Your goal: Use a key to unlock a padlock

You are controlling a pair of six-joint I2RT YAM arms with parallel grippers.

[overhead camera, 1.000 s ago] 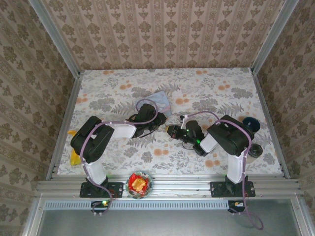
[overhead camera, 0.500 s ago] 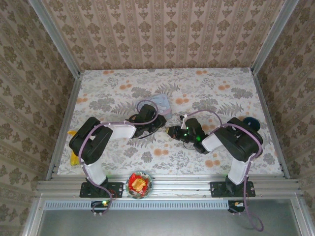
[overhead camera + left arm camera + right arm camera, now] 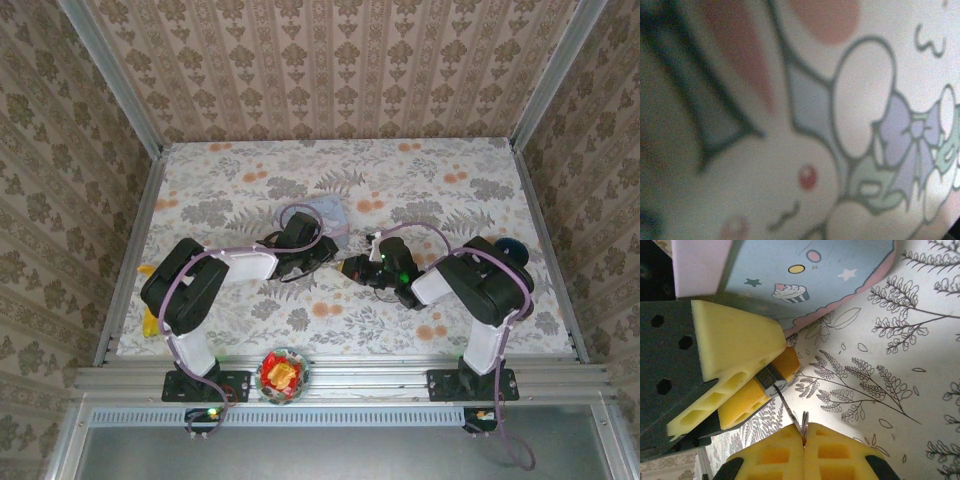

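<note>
The two arms meet about midway between the left and right edges of the flower-patterned bench, roughly halfway from its near edge to its far edge. The left end effector reaches in from the left and the right end effector from the right, their tips just beside each other. In the right wrist view the left end effector is narrow, its two yellow fingers clamped on the padlock, a small dark block with a silvery face that shows between the fingertips, held above the bench surface. A thin silvery key runs from that face down to the right end effector, whose yellow fingers are pressed together on the key's ring end. Whether the key's tip is inside the lock or only touching it cannot be told. The pale blue tin with a cupcake and stars on it lies just beyond the padlock, towards the far edge. The left wrist view looks closely at the tin's cartoon rabbit and is blurred. A bowl with red and yellow contents sits on the frame below the bench's near edge, a yellow thing lies at the left edge, and a dark round thing lies near the right edge.
</note>
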